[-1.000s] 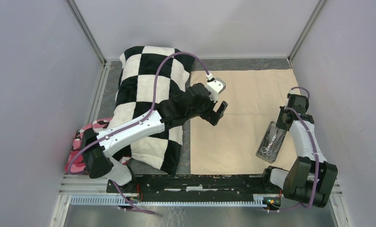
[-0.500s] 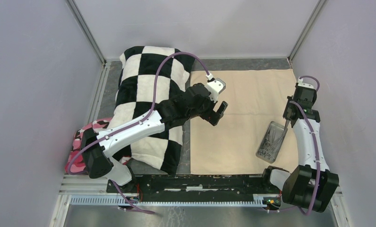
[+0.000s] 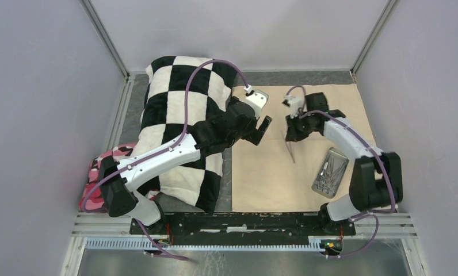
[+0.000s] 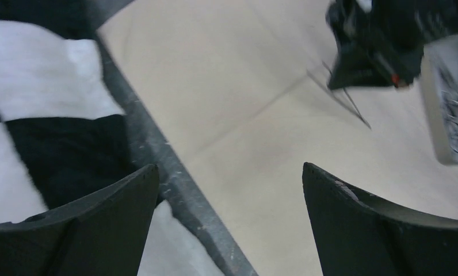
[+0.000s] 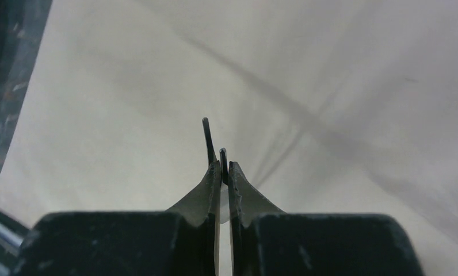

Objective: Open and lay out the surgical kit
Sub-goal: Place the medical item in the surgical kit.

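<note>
The beige cloth wrap (image 3: 261, 178) lies spread flat on the right half of the table. On its right side stands the grey metal tray (image 3: 330, 172) with steel instruments inside. My right gripper (image 3: 292, 131) hovers over the middle of the cloth, shut on thin steel tweezers (image 3: 290, 150) that hang point-down. In the right wrist view the tweezers' two tips (image 5: 208, 141) stick out past the gripper (image 5: 224, 168). My left gripper (image 3: 263, 127) is open and holds nothing, above the cloth's left edge (image 4: 261, 86). The left wrist view shows the tweezers (image 4: 347, 103) and the tray (image 4: 451, 109).
A black-and-white checkered pillow (image 3: 180, 115) lies left of the cloth, under my left arm. A pink camouflage cloth (image 3: 103, 172) peeks out at the pillow's near left. A grey table strip (image 3: 225, 172) runs between pillow and cloth. Walls close in on three sides.
My right arm has swung from the tray at the right to the cloth's middle, carrying the tweezers. My left gripper has drawn back slightly to the left.
</note>
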Tool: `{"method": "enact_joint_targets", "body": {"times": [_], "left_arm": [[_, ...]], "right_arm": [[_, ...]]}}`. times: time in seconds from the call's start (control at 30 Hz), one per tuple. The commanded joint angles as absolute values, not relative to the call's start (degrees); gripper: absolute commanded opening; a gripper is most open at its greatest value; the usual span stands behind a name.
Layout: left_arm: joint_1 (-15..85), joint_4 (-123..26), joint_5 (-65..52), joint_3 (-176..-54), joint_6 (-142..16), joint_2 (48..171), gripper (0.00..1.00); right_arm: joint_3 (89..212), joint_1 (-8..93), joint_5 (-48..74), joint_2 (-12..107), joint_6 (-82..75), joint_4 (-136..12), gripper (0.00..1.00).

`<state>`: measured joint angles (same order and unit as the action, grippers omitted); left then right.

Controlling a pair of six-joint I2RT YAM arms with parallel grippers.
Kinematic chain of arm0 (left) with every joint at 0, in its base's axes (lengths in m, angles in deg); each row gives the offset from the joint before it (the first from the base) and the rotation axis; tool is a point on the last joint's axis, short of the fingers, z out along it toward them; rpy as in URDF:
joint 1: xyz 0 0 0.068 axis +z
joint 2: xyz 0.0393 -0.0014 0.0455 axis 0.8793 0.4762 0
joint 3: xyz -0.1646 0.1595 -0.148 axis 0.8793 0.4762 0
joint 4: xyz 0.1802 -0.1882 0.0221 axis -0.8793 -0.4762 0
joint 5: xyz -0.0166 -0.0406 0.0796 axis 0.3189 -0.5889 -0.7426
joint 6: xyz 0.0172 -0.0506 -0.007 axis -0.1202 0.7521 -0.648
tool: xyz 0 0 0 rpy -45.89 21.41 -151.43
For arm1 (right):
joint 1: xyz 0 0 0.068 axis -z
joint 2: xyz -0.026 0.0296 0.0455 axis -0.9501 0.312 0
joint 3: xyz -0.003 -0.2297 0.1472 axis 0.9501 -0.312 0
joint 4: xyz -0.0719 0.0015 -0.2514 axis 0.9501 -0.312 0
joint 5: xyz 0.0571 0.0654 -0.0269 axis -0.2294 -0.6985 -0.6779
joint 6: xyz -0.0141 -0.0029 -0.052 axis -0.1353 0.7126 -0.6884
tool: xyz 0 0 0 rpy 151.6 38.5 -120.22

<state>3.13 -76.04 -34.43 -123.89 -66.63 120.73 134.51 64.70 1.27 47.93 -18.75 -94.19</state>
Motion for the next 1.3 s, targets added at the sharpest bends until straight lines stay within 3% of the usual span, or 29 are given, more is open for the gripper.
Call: {"method": "enact_joint_targets", "body": {"times": [0.0,0.3,0.7,1.27], "left_arm": [[3.94,-77.41,-53.49,-127.54,-63.54,118.64,1.0],[4.44,-78.35,-60.54,-128.34,-61.41,117.69,1.0],[4.43,-77.52,-58.0,-128.11,-62.04,117.29,1.0],[4.43,-77.07,-56.28,-127.82,-62.59,117.94,1.0]], "right_arm": [[137.52,57.06,-14.64,57.13,-25.84,-99.48,0.0],[143.15,44.7,-26.79,69.75,-33.41,-105.06,0.0],[146.59,39.59,-30.75,76.61,-35.21,-106.3,0.01],[145.4,39.75,-22.38,78.82,-31.28,-100.1,0.07]]}}
